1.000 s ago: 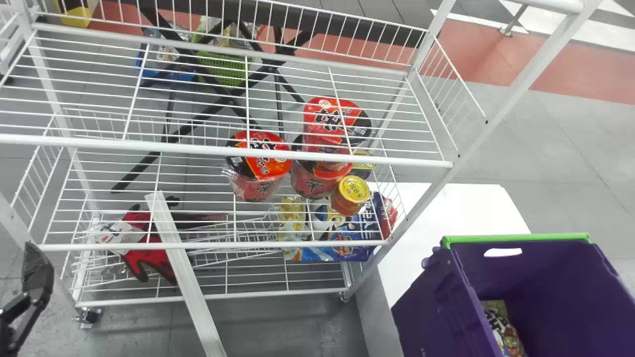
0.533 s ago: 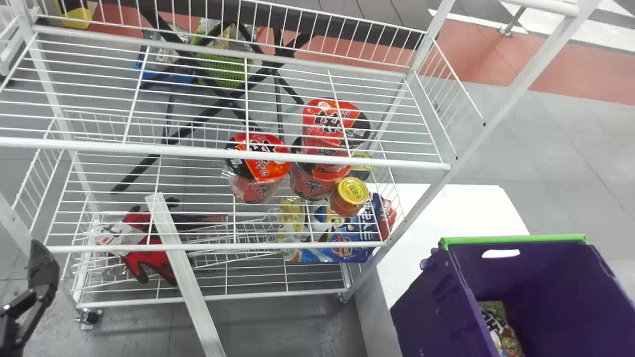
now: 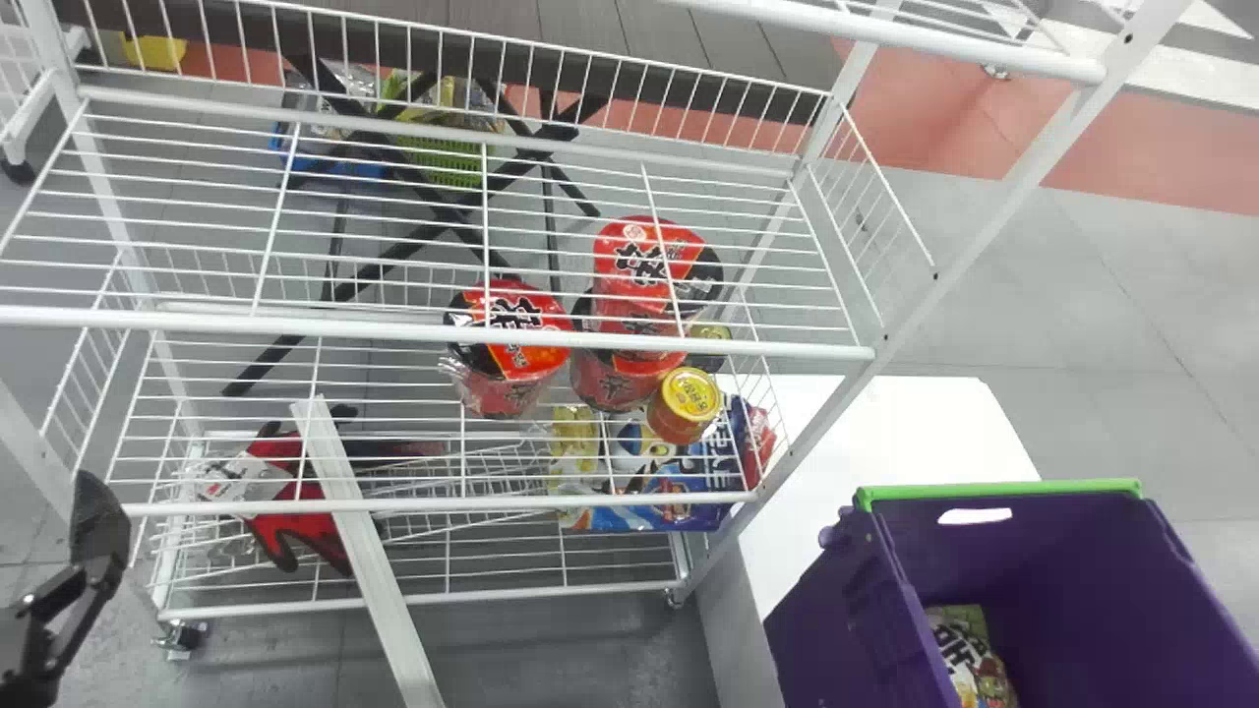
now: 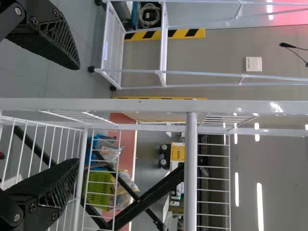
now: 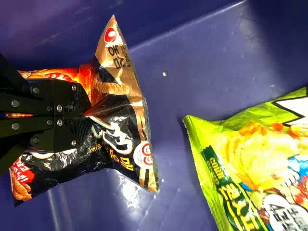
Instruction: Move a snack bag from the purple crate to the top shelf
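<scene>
My left gripper (image 3: 98,551) is at the lower left in front of the rack; in the left wrist view the same gripper (image 4: 78,114) stands open, nothing between its fingers. Inside the purple crate (image 3: 1062,570), the right wrist view has my right gripper (image 5: 89,115) closed on a black and orange snack bag (image 5: 118,130), gripped at its middle, crumpled around the fingertips. A green snack bag (image 5: 255,163) lies apart from it on the crate floor; the head view catches a green bag (image 3: 969,649) by the crate's near left wall. The top shelf's white rail (image 3: 915,41) crosses the upper right.
White wire shelves (image 3: 443,329) span the left and middle, with red noodle cups (image 3: 511,344) and a yellow-lidded jar (image 3: 687,398). Red gloves (image 3: 285,482) lie lower. A white bar (image 3: 364,560) slants up front. The crate stands beside a white table (image 3: 895,423).
In the head view, the lower shelves and crate have shifted slightly down, the crate also left, and more of the top shelf has come in. My left gripper appears farther right.
</scene>
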Motion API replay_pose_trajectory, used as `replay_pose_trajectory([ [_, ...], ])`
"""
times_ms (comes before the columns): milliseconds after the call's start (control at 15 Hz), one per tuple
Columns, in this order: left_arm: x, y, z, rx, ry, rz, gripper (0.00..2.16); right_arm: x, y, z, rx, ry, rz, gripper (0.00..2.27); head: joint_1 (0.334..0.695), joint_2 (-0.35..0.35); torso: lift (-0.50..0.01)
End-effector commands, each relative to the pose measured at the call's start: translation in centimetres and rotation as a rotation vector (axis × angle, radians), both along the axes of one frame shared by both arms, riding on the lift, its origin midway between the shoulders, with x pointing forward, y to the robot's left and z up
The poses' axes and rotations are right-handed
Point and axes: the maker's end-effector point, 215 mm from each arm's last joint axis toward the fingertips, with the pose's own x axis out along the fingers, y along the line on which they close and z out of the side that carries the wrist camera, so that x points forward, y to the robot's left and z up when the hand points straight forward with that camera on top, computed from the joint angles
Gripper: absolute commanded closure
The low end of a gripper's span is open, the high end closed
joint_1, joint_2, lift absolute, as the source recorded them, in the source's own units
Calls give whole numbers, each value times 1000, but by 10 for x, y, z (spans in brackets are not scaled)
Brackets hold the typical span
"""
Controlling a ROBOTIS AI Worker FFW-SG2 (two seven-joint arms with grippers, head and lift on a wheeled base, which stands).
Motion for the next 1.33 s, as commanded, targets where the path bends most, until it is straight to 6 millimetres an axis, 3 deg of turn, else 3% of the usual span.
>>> replay_pose_trajectory([
  [0,0,0,0,-1,0,1,147,1,0,0,-3,0,-3,2071,695,-350,-400],
  [1267,4,-1,-8,-3,14,-13,147,9,4,1,4,-39,-26,2159,695,-350,-324],
])
